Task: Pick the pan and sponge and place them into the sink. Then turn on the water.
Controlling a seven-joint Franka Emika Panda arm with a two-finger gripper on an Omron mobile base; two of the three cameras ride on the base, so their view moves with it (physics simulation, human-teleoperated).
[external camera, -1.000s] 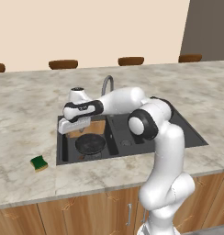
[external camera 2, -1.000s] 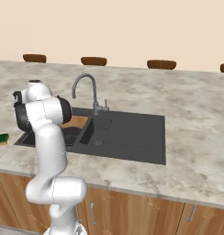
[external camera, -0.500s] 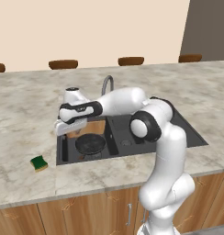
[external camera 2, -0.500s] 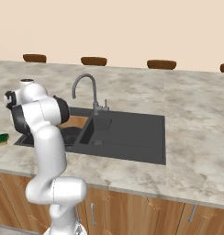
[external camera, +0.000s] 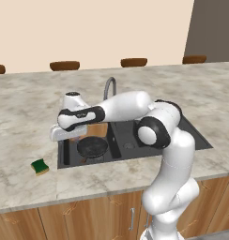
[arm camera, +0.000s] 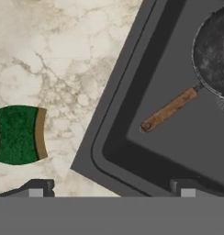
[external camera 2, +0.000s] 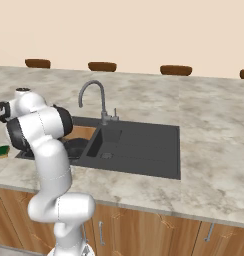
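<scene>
A: Item one, gripper (arm camera: 111, 189)?
B: Jaws spread fully wide, nothing between them, touching nothing. It hangs above the sink's (arm camera: 114, 98) left rim, where marble counter (arm camera: 63, 55) meets black basin.

A: Item two, pan (arm camera: 215, 55)?
B: Lying flat in the left basin, round black bowl with a brown handle. In the hand view its long axis runs diagonally, handle pointing toward the basin's near corner.

A: Item three, sponge (arm camera: 19, 134)?
B: On the counter, just beside the sink's outer edge, green face up, yellow layer along one side. Well apart from the pan.

Two flanking rear views (shared sink (external camera: 135, 136))
</scene>
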